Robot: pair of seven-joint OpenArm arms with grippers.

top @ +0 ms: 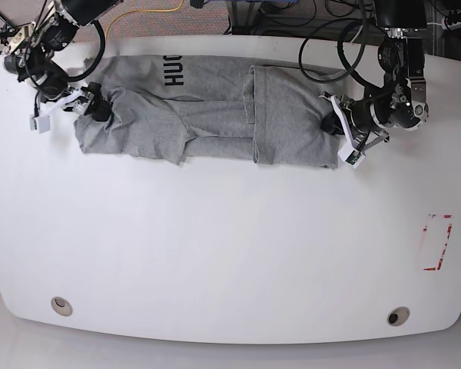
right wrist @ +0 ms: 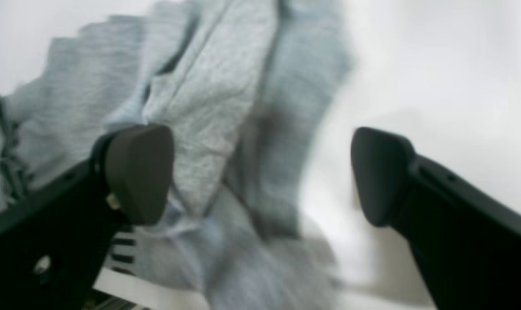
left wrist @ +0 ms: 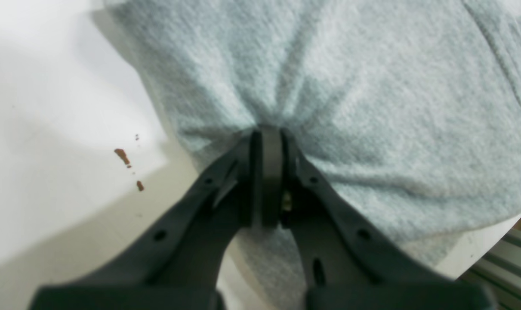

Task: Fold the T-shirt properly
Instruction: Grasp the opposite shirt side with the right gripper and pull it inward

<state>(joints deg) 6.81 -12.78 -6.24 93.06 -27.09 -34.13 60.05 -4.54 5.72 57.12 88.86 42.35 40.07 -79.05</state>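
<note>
The light grey T-shirt point(top: 215, 115) lies spread across the far part of the white table point(top: 215, 246), partly folded over itself, with black lettering point(top: 171, 73) near its far edge. My left gripper point(left wrist: 267, 133) is shut on a pinch of the T-shirt point(left wrist: 372, 86), and creases fan out from the tips. In the base view this left gripper point(top: 332, 127) sits at the shirt's right end. My right gripper point(right wrist: 260, 172) stands wide open over the T-shirt point(right wrist: 208, 107), its left pad point(right wrist: 140, 172) above cloth and its right pad above bare table. The right gripper point(top: 96, 106) is at the shirt's left end.
A red outlined rectangle point(top: 436, 242) is marked on the table at the right. Two round holes point(top: 61, 306) point(top: 397, 316) sit near the front edge. Cables point(top: 323, 31) run behind the far edge. Small brown spots point(left wrist: 122, 156) mark the table beside the left gripper.
</note>
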